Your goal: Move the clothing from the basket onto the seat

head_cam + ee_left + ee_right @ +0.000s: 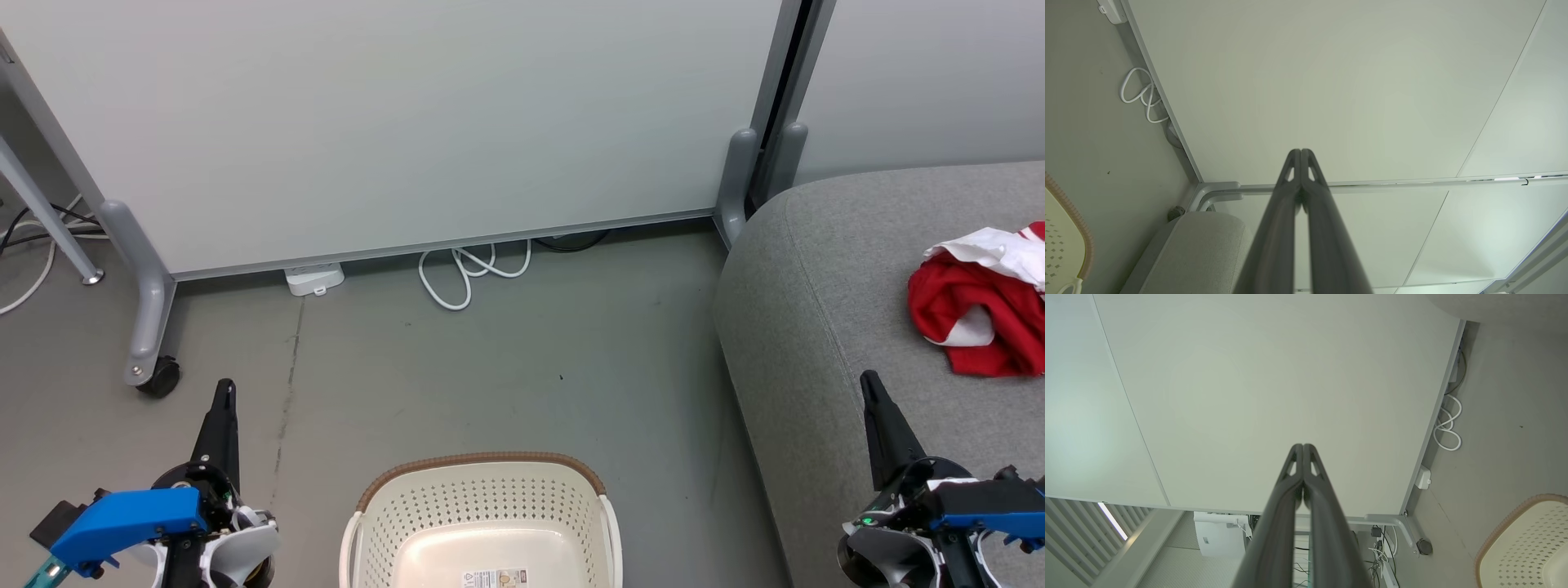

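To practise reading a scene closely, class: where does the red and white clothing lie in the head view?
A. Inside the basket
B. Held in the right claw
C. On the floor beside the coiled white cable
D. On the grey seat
D: the clothing lies bunched on top of the seat at the right, and the part of the basket that shows holds no fabric.

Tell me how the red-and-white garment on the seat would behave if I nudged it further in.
Likely floppy: the red-and-white garment lies crumpled in soft folds, so a push would probably bunch it rather than slide it whole. Probably light for its bulk, being thin cloth. The grey woven seat looks grippy, so it should drag, not roll or slip.
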Available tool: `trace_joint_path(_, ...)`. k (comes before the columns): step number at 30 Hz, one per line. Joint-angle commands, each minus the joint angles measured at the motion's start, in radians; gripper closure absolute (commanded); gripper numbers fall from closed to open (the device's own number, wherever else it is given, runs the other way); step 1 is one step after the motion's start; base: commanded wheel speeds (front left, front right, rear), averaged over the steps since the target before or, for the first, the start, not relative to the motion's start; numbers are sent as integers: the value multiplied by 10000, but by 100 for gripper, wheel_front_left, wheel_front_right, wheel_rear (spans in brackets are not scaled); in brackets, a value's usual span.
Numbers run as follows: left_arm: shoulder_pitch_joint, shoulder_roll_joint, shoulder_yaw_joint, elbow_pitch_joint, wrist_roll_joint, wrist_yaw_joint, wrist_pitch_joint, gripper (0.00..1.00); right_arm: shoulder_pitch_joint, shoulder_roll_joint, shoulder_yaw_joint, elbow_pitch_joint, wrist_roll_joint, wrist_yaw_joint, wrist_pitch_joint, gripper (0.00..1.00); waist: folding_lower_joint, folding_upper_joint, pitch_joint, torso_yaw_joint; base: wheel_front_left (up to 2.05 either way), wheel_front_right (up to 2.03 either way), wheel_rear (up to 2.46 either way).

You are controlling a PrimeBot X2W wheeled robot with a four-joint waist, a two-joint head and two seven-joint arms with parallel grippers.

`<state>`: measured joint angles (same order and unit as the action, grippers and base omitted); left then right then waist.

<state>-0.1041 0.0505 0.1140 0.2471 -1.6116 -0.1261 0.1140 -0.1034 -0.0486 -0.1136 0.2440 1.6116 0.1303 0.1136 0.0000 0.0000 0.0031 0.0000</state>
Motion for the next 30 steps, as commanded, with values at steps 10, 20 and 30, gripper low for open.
trace_joint_path(10,-96,-6,21,-36,-26,-87,37,100,-106,-30,-11,18,27,7,44,100,0,0,0,0,0,0,0)
trace_joint_path(20,-96,-6,20,-37,-26,-86,36,100,-106,-30,-11,18,27,7,43,100,0,0,0,0,0,0,0)
trace_joint_path(30,-96,-6,20,-37,-27,-66,36,100,-106,-30,-10,18,27,8,43,100,0,0,0,0,0,0,0)
